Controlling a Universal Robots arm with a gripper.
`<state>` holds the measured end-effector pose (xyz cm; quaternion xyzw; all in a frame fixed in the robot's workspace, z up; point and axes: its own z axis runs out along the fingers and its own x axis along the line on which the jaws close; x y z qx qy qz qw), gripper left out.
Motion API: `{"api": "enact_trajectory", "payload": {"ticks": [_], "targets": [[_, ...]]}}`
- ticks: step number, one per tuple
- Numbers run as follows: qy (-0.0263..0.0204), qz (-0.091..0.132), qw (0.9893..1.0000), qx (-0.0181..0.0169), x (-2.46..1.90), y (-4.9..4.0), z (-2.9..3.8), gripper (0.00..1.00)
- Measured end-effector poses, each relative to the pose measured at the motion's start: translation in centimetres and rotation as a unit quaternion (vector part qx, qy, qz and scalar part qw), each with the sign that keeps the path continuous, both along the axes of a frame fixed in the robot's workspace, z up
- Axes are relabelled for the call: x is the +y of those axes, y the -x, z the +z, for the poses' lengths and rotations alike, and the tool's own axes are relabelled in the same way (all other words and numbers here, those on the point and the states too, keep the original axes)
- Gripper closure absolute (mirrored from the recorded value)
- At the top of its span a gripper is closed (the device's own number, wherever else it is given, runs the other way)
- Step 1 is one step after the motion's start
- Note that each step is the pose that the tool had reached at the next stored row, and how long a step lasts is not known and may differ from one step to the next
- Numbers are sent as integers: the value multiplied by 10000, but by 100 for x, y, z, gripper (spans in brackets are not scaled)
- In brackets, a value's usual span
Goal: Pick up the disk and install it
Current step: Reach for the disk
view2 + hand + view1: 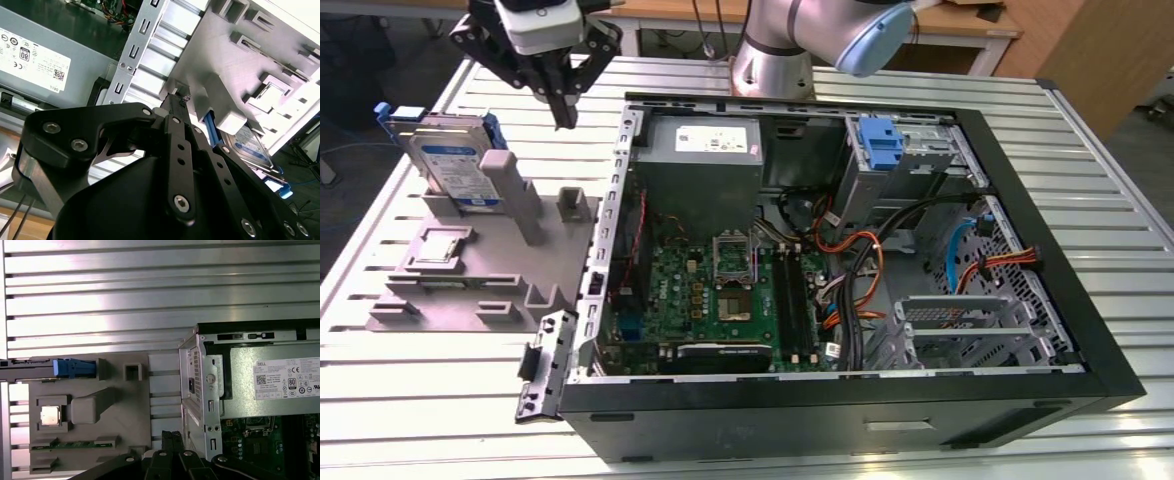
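Note:
The disk (454, 160) stands on edge in a slot at the back of a grey holder (467, 280), at the exterior view's left. It is a silver drive with a white-and-blue label in a blue bracket. My gripper (564, 120) hangs above the table just to the disk's right in that view, between the holder and the computer case, fingers pressed together with nothing in them. In the second wrist view the shut fingers (176, 100) point toward the holder, with the disk (252, 145) beyond. The first wrist view shows the disk (70, 368) edge-on and the gripper (172, 435).
An open computer case (1107, 370) lies on the slatted metal table (1121, 200), with a power supply (704, 145) and a drive bay holding a blue clip (881, 140). The holder also carries a processor chip (50, 415) and a green memory stick (75, 444). The arm's base (774, 50) stands behind the case.

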<state>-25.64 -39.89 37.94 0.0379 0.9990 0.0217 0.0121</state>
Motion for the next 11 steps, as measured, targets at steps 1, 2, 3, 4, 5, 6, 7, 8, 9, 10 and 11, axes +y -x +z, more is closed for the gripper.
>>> {"api": "enact_trajectory", "payload": {"ticks": [1,2,3,4,5,6,7,8,9,10,11], "targets": [[0,0,10000,0,0,2,-1,90],[0,0,10000,0,0,4,-1,90],[0,0,10000,1,0,6,-2,90],[0,0,10000,1,0,8,-2,90],[0,0,10000,1,0,10,-3,90],[0,0,10000,1,0,12,-3,90],[0,0,10000,1,0,14,-4,90],[0,0,10000,2,0,17,-5,90],[0,0,10000,2,0,20,-5,90],[0,0,10000,2,0,23,-6,90],[0,0,10000,2,0,25,-6,90]]}}
